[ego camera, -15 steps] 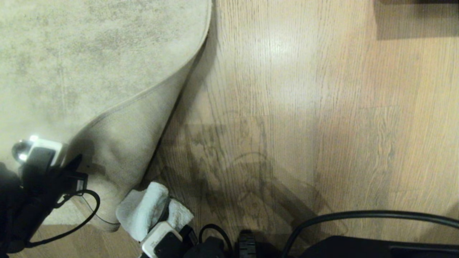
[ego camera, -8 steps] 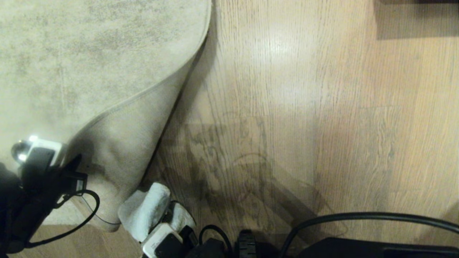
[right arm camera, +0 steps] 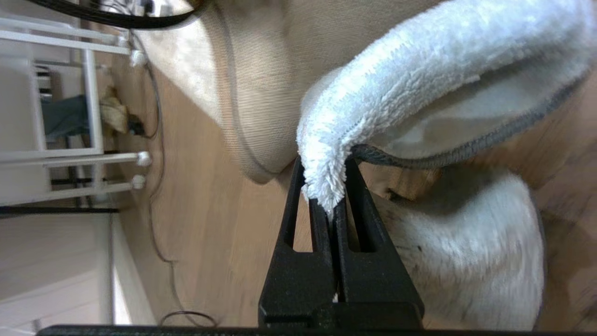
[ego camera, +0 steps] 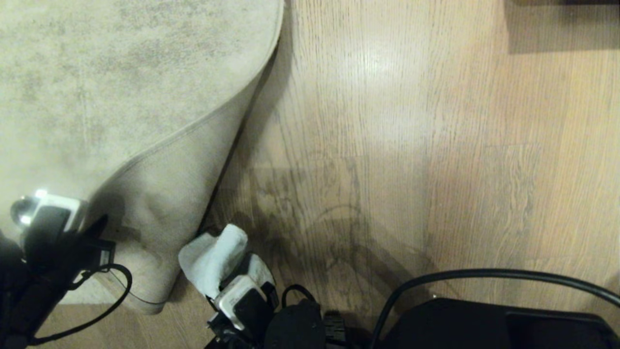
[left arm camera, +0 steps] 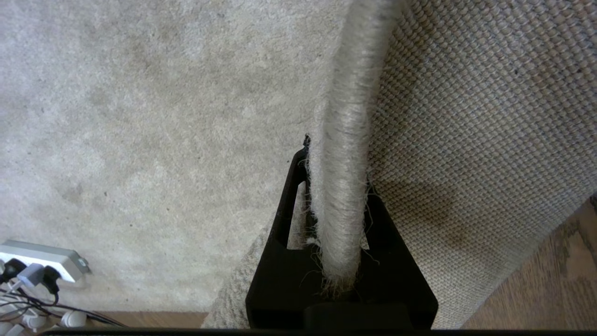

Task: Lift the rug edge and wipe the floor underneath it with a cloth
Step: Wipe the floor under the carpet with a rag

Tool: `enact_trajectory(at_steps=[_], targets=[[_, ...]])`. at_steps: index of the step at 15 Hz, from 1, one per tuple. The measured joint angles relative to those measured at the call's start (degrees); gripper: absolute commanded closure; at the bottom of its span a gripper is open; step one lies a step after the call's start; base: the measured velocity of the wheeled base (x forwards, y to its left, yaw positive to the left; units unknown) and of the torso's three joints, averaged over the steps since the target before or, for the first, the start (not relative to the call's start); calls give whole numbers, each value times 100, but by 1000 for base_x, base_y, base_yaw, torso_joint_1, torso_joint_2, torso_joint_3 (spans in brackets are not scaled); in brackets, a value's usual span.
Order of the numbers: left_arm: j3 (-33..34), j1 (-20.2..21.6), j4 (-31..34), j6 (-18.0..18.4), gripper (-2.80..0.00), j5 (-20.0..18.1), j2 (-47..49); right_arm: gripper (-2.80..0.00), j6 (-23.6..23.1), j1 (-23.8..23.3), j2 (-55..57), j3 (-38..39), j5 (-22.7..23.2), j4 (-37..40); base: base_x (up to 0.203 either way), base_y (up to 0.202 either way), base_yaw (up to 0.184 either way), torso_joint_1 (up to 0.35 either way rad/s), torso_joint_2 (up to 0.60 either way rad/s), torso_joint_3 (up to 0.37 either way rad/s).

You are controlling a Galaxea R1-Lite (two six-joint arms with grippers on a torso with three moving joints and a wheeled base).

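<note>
Two grippers at work: each pinches one thing, so lifting and wiping can go on together.
Left gripper (left arm camera: 338, 224): low at the robot's left in the head view, fingers clamped on the bound border of the rug edge (left arm camera: 345, 140), which runs up between them.
Why held so: the grip folds the corner back over the rug (ego camera: 97, 72), pale woven underside (ego camera: 160, 203) turned up, baring the planks beneath.
Right gripper (right arm camera: 332, 205): low in the head view, just right of the folded flap, fingers pressed together on a fold of the cloth (right arm camera: 419, 70).
Cloth: pale and fluffy with dark stitched edging, draped over the fingertips; its lower lobe hangs above the floor (ego camera: 387, 145), just beside the flap's edge.
Why placed so: a pinch at the hem leaves the loose body free to drag over the wood, probably toward the strip under the lift.
Change, cloth: in the head view it now sits further right and a little further from the robot than a second ago, with more of the right wrist showing.
Change, rug: the fold has kept almost the same shape; the left gripper has barely shifted.
Other: power strip (left arm camera: 42, 261) with plugs lies on the rug, well away from the fold.
</note>
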Motion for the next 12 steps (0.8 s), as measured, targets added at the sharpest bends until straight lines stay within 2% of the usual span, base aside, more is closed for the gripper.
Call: enact_trajectory(at_steps=[12], targets=[[17, 0, 6, 14, 0, 9, -32, 0, -38, -755, 306, -164, 18, -4, 0, 0, 0, 0, 0, 0]])
